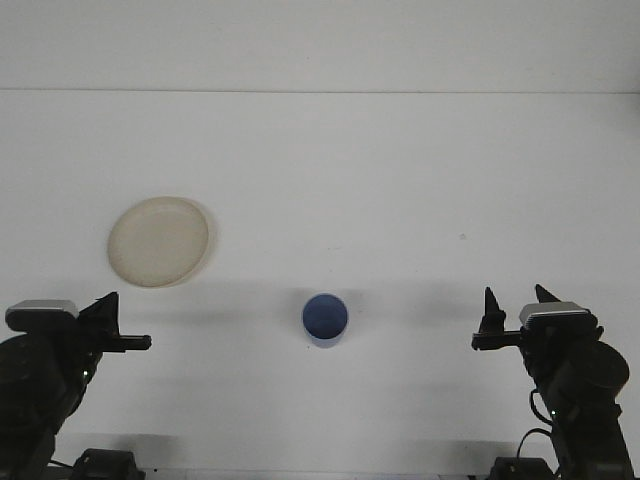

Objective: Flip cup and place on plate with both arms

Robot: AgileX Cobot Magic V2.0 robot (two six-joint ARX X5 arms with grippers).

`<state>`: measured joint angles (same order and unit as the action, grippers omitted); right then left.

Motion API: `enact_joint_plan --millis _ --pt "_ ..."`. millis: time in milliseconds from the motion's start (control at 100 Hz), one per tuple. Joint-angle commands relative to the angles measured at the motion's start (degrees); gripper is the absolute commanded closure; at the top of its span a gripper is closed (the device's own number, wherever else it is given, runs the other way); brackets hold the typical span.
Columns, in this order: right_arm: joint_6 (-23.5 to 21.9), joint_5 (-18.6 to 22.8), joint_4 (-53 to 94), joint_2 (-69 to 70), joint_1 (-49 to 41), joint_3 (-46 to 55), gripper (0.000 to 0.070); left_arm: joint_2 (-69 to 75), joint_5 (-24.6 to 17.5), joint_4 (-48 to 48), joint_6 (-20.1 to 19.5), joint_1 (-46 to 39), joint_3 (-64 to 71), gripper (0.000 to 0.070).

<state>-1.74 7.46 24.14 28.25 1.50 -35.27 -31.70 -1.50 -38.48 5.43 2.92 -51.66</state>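
Note:
A small blue cup (325, 320) stands on the white table, near the front and about midway between the arms. From above I see a round blue face, and whether that is its mouth or its base is unclear. A cream plate (159, 241) lies flat at the left, farther back than the cup. My left gripper (110, 322) hovers at the near-left corner, in front of the plate and well left of the cup, holding nothing. My right gripper (517, 302) is at the near right, well right of the cup, open and holding nothing.
The white table (400, 190) runs back to a pale wall. A tiny dark speck (462, 237) lies right of centre.

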Motion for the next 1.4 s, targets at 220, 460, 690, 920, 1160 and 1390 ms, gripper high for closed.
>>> enact_joint_plan --millis 220,460,690,920,1160,1390 --pt "0.3 0.0 -0.5 0.2 0.0 -0.6 0.0161 -10.6 -1.5 -12.5 -0.6 0.2 -6.9 0.0689" --pt "0.3 0.0 -0.5 0.2 0.0 -0.6 0.0161 -10.6 -1.5 -11.9 -0.1 0.2 -6.9 0.0681" --pt "0.3 0.0 -0.6 0.2 0.0 -0.6 0.0161 -10.4 -1.5 -12.1 1.3 0.2 -6.9 0.0263" --pt "0.3 0.0 -0.5 0.2 0.0 -0.6 0.0161 -10.4 -1.5 -12.7 1.0 0.2 -6.9 0.0112" --pt "0.3 0.0 -0.6 0.2 0.0 -0.6 0.0161 -13.3 -1.6 -15.6 0.8 2.3 -8.3 0.0112" --pt "0.3 0.0 -0.5 0.2 0.0 -0.6 0.0161 -22.7 -1.6 -19.9 2.1 12.3 -14.8 0.0112"
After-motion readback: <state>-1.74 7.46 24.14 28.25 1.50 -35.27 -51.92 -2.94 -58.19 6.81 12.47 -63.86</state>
